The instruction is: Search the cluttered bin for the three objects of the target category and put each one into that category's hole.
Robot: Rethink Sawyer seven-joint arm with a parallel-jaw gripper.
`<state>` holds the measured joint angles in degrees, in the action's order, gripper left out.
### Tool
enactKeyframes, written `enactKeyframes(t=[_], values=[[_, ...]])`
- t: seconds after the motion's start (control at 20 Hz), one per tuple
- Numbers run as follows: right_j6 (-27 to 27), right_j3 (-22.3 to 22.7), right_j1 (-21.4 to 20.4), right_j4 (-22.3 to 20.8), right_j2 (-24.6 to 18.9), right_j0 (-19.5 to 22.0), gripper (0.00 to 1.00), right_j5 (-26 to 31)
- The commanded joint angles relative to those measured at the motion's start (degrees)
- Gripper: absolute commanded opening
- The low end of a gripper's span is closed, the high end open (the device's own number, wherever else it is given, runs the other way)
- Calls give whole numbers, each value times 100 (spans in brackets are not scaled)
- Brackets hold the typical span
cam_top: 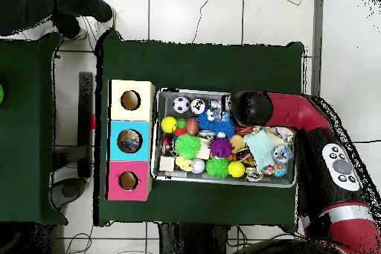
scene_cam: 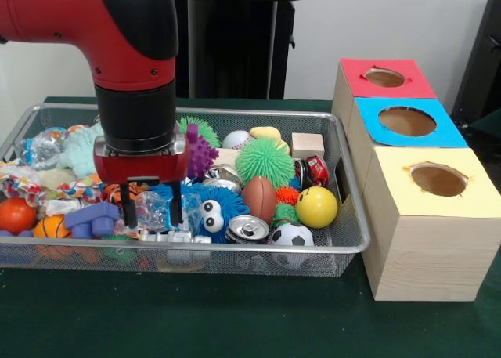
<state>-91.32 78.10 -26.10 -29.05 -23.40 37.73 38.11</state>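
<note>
With its fingers apart around a crinkly clear packet, the gripper is down in the wire bin, and nothing visibly sits in the yellow-topped hole yet.

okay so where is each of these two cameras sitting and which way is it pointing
Front view: sits across the table at a low height, facing the wire bin and three boxes; the red arm descends from above, gripper fingers open over the clutter.
Overhead view: sits above, looking straight down at the table; the arm enters from lower right and reaches over the bin.
Shared: bin, yellow-topped box, blue and red boxes, yellow ball, soccer ball.
</note>
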Motion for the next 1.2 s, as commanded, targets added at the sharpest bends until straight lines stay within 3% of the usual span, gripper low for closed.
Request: enactKeyframes(t=[0.05, 0.3, 0.45, 0.9, 1.2], values=[[56, 439, 358, -120, -47, 73, 100, -275], [383, 207, 462, 21, -194, 161, 100, 145], [290, 239, 290, 70, -141, 204, 100, 188], [630, 828, -320, 123, -282, 507, 100, 385], [835, 939, -656, 206, -352, 568, 100, 752]])
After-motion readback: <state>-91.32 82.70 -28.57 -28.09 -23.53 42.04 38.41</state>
